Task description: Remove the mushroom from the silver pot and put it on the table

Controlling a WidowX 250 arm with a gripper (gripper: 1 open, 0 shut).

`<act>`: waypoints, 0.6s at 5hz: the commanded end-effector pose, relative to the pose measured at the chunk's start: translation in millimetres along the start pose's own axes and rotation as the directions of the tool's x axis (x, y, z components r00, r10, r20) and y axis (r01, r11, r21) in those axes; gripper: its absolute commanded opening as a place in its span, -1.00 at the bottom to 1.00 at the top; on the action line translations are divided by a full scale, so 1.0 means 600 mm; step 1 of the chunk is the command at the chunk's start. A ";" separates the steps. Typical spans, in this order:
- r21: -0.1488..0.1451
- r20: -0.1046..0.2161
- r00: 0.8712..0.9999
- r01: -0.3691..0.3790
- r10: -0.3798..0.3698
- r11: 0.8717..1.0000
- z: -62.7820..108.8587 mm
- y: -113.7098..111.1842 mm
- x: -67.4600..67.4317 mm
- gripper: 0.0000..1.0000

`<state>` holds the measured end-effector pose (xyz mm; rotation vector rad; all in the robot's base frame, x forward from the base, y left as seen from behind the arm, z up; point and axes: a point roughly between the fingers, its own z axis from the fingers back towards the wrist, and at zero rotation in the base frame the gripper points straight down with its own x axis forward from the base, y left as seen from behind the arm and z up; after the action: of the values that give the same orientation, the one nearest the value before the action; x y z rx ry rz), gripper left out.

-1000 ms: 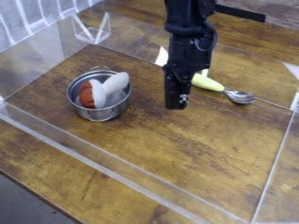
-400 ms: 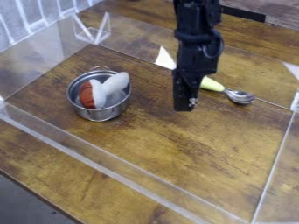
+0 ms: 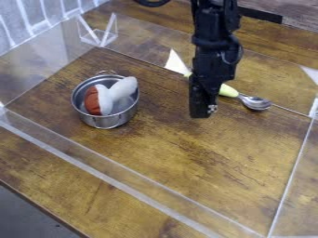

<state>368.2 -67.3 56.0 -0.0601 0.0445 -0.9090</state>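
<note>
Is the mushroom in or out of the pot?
In. The mushroom lies inside the pot, white stem poking over the rim, red cap down.

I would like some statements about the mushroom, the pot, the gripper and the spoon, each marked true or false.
1. The mushroom lies in the silver pot. True.
2. The gripper holds the mushroom. False: it is shut on nothing, apart from the pot.
3. The metal spoon lies inside the pot. False: it lies on the table, beyond the gripper.
4. The mushroom's white stem points up over the pot's rim. True.
5. The pot lies tipped on its side. False: it stands upright.
</note>
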 end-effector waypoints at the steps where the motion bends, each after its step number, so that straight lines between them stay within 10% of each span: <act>1: 0.063 0.061 0.997 -0.058 0.054 0.996 0.073 0.007 0.007 -1.00; 2: 0.059 0.057 0.994 -0.097 0.094 0.994 0.073 0.016 -0.001 1.00; 3: 0.054 0.052 0.990 -0.135 0.132 0.989 0.072 0.023 -0.007 1.00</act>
<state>369.2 -62.5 65.8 -0.0538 0.0724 -0.7935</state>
